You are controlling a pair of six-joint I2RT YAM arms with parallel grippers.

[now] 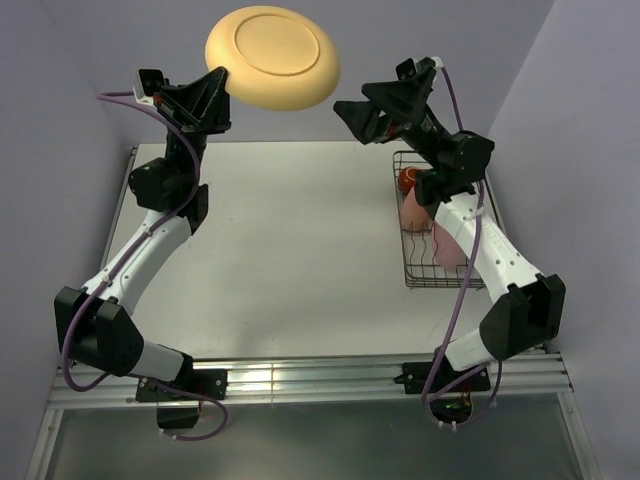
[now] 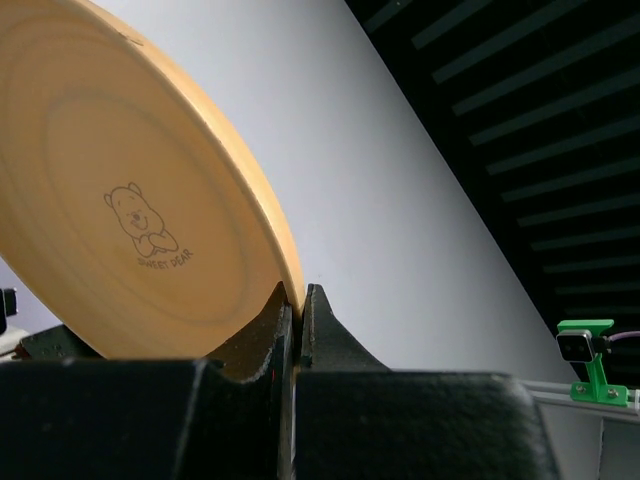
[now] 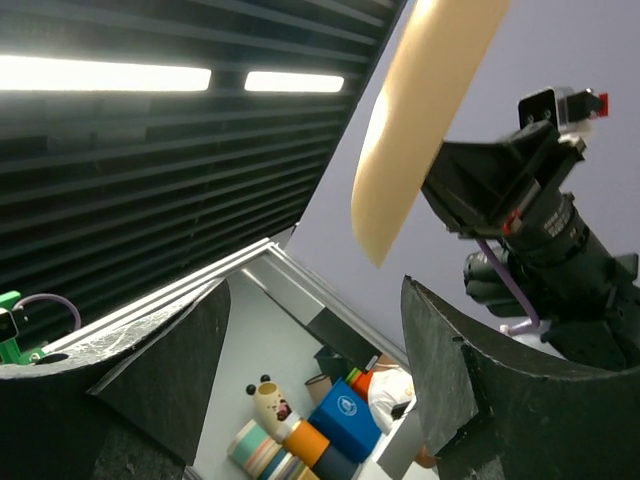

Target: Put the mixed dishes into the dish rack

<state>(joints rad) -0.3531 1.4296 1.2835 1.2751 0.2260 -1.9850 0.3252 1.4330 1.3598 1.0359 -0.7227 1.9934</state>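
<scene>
Nearest the left wrist lens: left pincer (image 2: 297, 300), black fingers pressed together on the rim of the pale orange plate (image 2: 130, 200). Grips it at the lower edge only, with a small cartoon bear print (image 2: 140, 225) on the plate face turned toward that lens.

From the top view, held high above the white surface (image 1: 300, 250), well clear of it, tilted, near the far edge and between the two raised arms. Touched by nothing but the left pincer.

Right pincer (image 1: 360, 100) just beside the plate's right edge, not touching. Through its own wrist view (image 3: 315, 300), jaws spread wide with nothing between them; plate (image 3: 420, 110) seen edge-on beyond the fingers.

Dish rack (image 1: 440, 275) at the right side of the surface, partly hidden under the right arm. Inside: dark red-brown mug (image 1: 408, 180) at the far end, salmon tumbler (image 1: 415, 210) just nearer, pink plate (image 1: 450, 245) beside it, half covered by the arm.
</scene>
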